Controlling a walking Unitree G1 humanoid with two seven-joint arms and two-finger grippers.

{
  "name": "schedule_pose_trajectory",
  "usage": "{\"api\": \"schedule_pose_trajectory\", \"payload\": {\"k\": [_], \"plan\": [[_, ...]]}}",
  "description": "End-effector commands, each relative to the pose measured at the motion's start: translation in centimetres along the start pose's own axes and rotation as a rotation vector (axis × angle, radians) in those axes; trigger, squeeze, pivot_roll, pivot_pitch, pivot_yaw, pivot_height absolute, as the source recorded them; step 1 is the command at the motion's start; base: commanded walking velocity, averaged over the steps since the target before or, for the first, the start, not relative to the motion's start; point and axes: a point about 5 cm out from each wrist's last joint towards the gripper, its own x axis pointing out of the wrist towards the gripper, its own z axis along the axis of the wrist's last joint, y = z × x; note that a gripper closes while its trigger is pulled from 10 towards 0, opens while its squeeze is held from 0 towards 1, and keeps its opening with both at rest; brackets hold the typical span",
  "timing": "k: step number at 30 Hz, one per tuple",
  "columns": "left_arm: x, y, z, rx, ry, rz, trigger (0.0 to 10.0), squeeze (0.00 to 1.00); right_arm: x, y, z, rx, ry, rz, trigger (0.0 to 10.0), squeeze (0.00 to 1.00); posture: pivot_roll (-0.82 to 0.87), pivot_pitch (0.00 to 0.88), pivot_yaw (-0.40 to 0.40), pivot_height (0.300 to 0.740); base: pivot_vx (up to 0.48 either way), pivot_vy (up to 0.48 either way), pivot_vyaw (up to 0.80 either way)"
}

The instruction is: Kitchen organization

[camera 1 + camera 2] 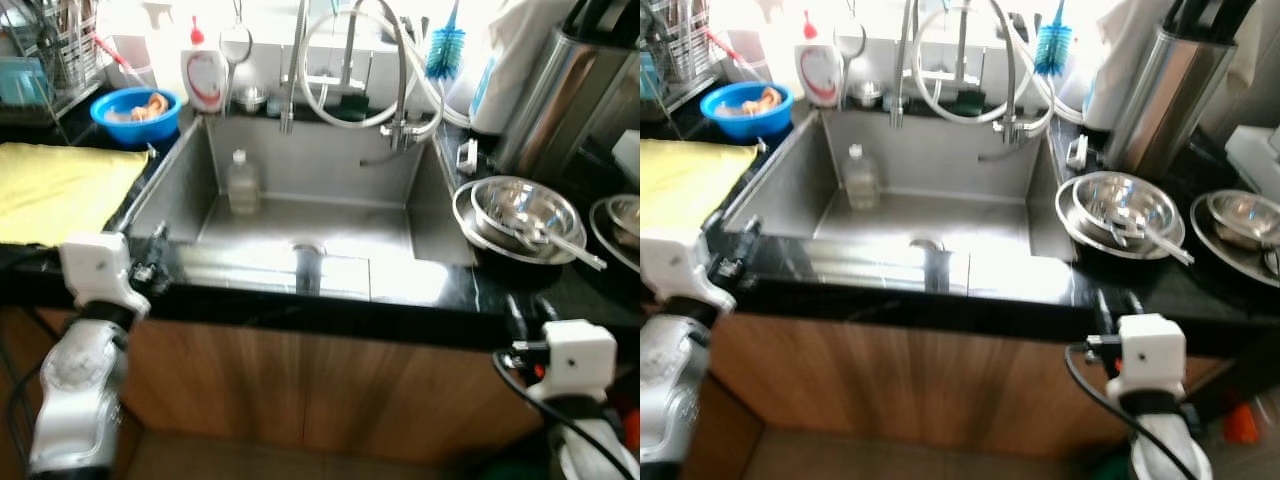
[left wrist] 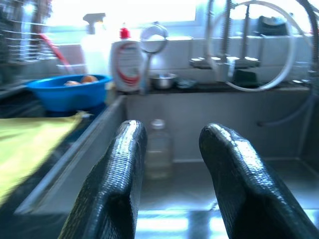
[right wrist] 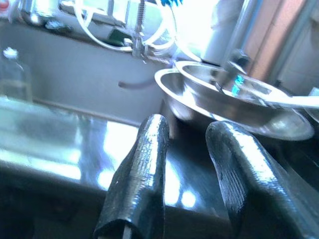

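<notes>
From the head views, a stainless sink (image 1: 330, 160) holds a clear plastic bottle (image 1: 241, 182) standing upright, cap up, by its back wall. A blue bowl (image 1: 135, 112) left of the sink holds something orange, perhaps food. Right of the sink, nested steel bowls (image 1: 520, 215) hold a utensil.

In the left wrist view, the left gripper (image 2: 172, 164) is empty, fingers parted, pointing at the bottle; the red-capped dish-soap bottle (image 2: 127, 62) carries an unreadable label.

In the right wrist view, the right gripper (image 3: 187, 169), parted and empty, hovers at the counter's edge near the bowls.
</notes>
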Motion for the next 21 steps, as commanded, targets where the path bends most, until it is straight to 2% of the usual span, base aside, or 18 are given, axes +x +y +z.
{"api": "schedule_pose_trajectory", "payload": {"k": [1, 2, 3, 6, 12, 21], "plan": [[1.1, -0.9, -0.2, -0.008, 0.002, -0.035, 10.0, 0.00, 0.3, -0.1, 0.8, 0.010, -0.014, -0.030, 10.0, 0.38, -0.01, 0.000, -0.026, 0.740, 0.000, 0.000, 0.00], [1.4, -1.2, -0.1, -0.014, -0.003, -0.042, 10.0, 0.00, 0.4, -0.2, 0.9, 0.013, -0.018, -0.034, 10.0, 0.84, -0.02, 0.000, -0.024, 0.740, 0.000, 0.000, 0.00], [1.8, -1.4, -0.1, -0.029, -0.009, -0.046, 10.0, 0.00, 0.6, -0.2, 1.1, 0.014, -0.028, -0.031, 10.0, 1.00, -0.02, 0.000, -0.020, 0.740, 0.000, 0.000, 0.00], [2.7, -2.1, -0.5, -0.046, -0.004, -0.070, 10.0, 0.00, 1.1, 0.0, 1.6, 0.010, -0.053, -0.034, 10.0, 1.00, -0.04, 0.000, -0.014, 0.740, 0.000, 0.000, 0.00], [3.5, -3.5, -0.9, -0.064, -0.002, -0.117, 10.0, 0.00, 1.3, 0.0, 2.2, 0.011, -0.071, -0.050, 10.0, 1.00, -0.05, 0.000, -0.014, 0.740, 0.000, 0.000, 0.00], [3.3, -3.9, -1.8, -0.070, 0.007, -0.135, 10.0, 0.00, 1.1, 0.5, 1.9, 0.018, -0.052, -0.047, 10.0, 1.00, -0.04, 0.000, -0.020, 0.740, 0.000, 0.000, 0.00]]}}
